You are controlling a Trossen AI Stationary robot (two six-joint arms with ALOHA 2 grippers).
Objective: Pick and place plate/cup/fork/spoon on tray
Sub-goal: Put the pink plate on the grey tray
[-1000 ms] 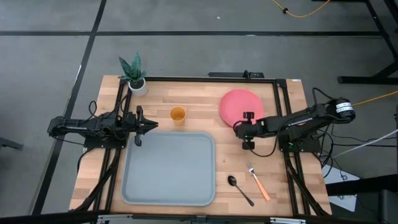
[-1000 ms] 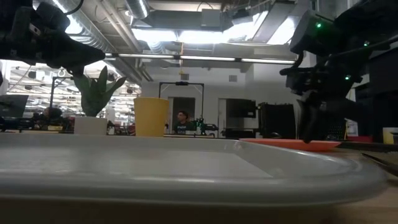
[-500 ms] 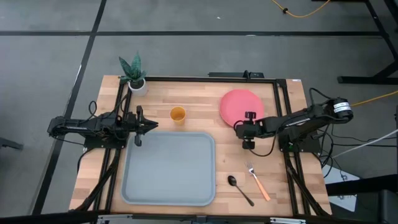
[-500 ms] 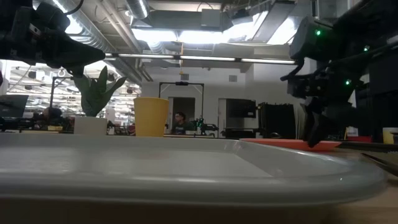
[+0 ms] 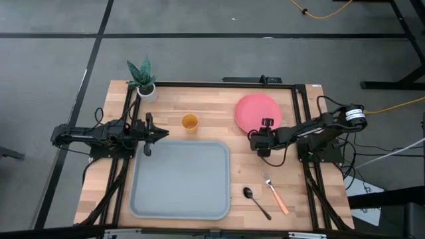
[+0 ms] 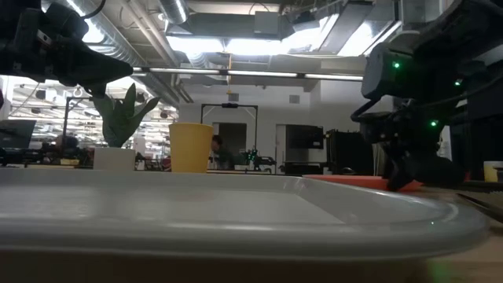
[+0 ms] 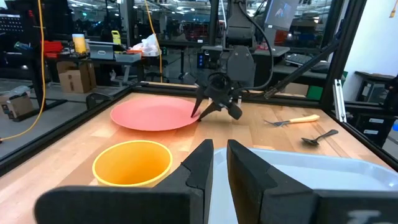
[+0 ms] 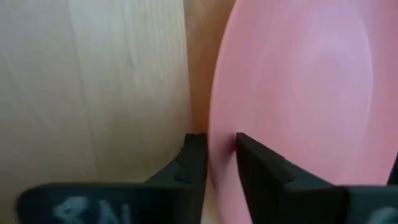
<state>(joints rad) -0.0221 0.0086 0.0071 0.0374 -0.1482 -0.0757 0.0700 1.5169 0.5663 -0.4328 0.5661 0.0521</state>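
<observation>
The coral-pink plate [image 5: 257, 111] lies flat on the wooden table at the far right. My right gripper [image 5: 263, 135] is at the plate's near rim, closing on it. The yellow-orange cup [image 5: 190, 122] stands upright past the tray's far edge. The grey-blue tray [image 5: 179, 179] lies bare in the middle. The dark spoon [image 5: 255, 201] and the orange-handled fork [image 5: 275, 194] lie on the table right of the tray. My left gripper [image 5: 166, 133] is shut and empty, hovering left of the cup. My right gripper is closing its two fingers on the plate's near rim [image 8: 219, 134], one finger [image 8: 255, 155] over the plate's top and the other [image 8: 189, 158] on the outer, table side. The fingers slant down from the table's right. The plate lies on the table.
A white pot with a green plant [image 5: 143, 79] stands at the far left corner. A dark frame [image 5: 299, 113] runs along the table's left, far and right edges. A person shows far off in the room behind [image 6: 218, 149].
My right gripper has gone down and tipped over, and has closed in on the plate's near rim. The plate has stayed where it was.
</observation>
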